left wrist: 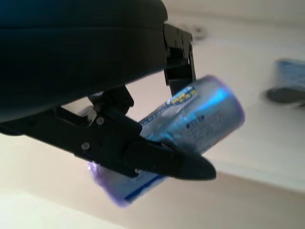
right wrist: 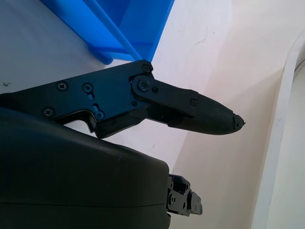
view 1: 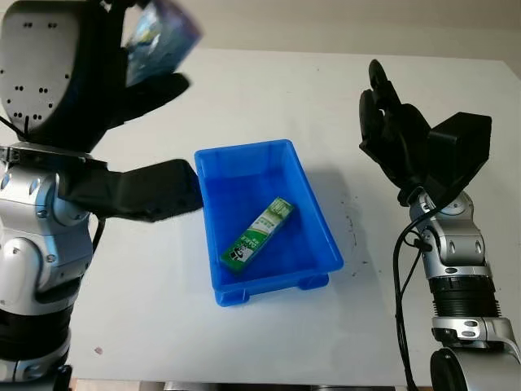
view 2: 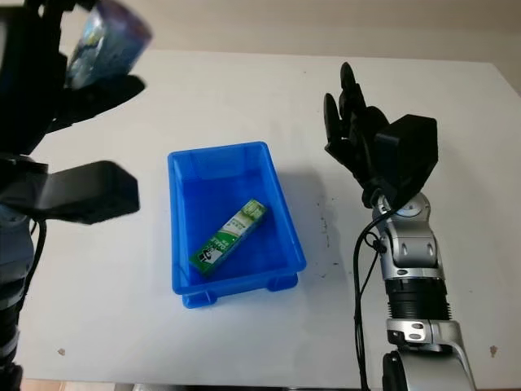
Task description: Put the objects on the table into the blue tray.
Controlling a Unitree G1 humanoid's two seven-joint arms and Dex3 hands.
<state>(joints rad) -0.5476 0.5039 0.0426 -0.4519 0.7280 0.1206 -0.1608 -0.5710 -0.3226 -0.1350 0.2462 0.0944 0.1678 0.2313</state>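
Observation:
My left hand (view 1: 142, 61) is raised high at the upper left, well above the table, shut on a shiny blue can (view 1: 161, 34) that the left wrist view shows clamped between the black fingers (left wrist: 162, 160) as a bluish cylinder (left wrist: 200, 117). The blue tray (view 1: 313, 212) sits at the table's middle, to the right of and below that hand. A green and white box (view 1: 259, 235) lies slanted inside the tray. My right hand (view 1: 391, 130) is held up, open, to the right of the tray, whose corner (right wrist: 119, 38) appears in the right wrist view.
The white table (view 1: 244, 90) stretches out behind the tray and on both sides. A few dark specks mark its surface right of the tray (view 1: 352, 220). The table's front edge (view 1: 244, 383) runs along the bottom.

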